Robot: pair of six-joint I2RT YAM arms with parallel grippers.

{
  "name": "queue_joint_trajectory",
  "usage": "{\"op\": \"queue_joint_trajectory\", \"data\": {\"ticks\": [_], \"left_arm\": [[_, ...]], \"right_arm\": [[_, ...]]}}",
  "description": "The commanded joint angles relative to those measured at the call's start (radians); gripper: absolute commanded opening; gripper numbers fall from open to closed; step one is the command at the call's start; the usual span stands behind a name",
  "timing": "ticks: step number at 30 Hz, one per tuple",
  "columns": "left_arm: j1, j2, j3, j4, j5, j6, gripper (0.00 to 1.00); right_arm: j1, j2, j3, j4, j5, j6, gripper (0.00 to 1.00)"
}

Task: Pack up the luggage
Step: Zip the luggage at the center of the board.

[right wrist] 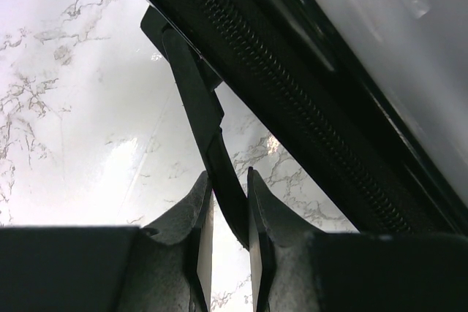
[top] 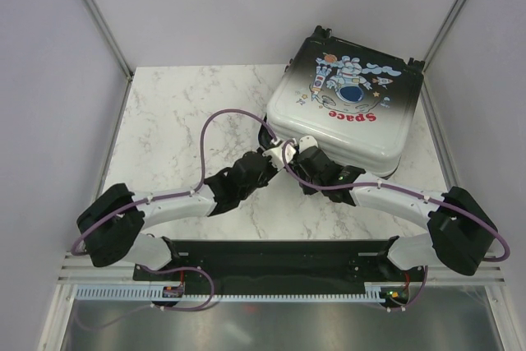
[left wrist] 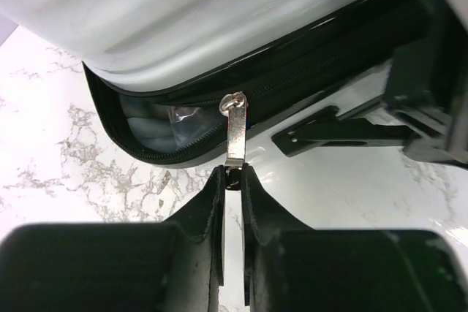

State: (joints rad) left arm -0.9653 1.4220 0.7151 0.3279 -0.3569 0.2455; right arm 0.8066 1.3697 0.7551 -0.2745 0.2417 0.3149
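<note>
Luggage (top: 345, 108) sat at the far right of the bench (top: 181, 121), lying flat with the astronaut print up. Its far corners nearly reached the back wall and the right-hand frame post, so I saw little room on those two sides. The broad run of marble lay to its left and along its near side, where both arms worked.

From overhead, I saw the left arm (top: 238, 182) and the right arm (top: 329, 172) meeting at the case's near-left corner, wrists almost touching and cables crossing above them.

On the left wrist view, the left jaws were pinched together on the lower end of the silver zipper pull (left wrist: 234, 133), which stood upright from the slider on the black zip line. To the left of the slider, the seam gaped around the rounded corner, with the white lid edge lifted just off the lower shell; I couldn't make out what showed inside.

The right jaws were closed on a flat black tab (right wrist: 194, 100) that ran out from under the case's edge, low over the bench and right beside the zip teeth.
</note>
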Motion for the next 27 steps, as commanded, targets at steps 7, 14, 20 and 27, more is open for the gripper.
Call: {"op": "queue_joint_trajectory", "data": {"ticks": [7, 14, 20, 27], "left_arm": [[-0.007, -0.143, 0.020, -0.046, 0.144, -0.087, 0.02], [0.020, -0.141, 0.073, -0.127, 0.189, -0.205, 0.02], [0.134, -0.138, 0.087, -0.119, 0.343, -0.438, 0.02], [0.214, -0.129, 0.060, -0.116, 0.385, -0.578, 0.02]], "right_arm": [[-0.087, 0.065, -0.092, -0.338, 0.061, 0.286, 0.00], [-0.089, 0.057, -0.094, -0.336, 0.059, 0.286, 0.00], [-0.089, 0.052, -0.096, -0.333, 0.054, 0.283, 0.00], [-0.089, 0.045, -0.097, -0.333, 0.056, 0.283, 0.00]]}}
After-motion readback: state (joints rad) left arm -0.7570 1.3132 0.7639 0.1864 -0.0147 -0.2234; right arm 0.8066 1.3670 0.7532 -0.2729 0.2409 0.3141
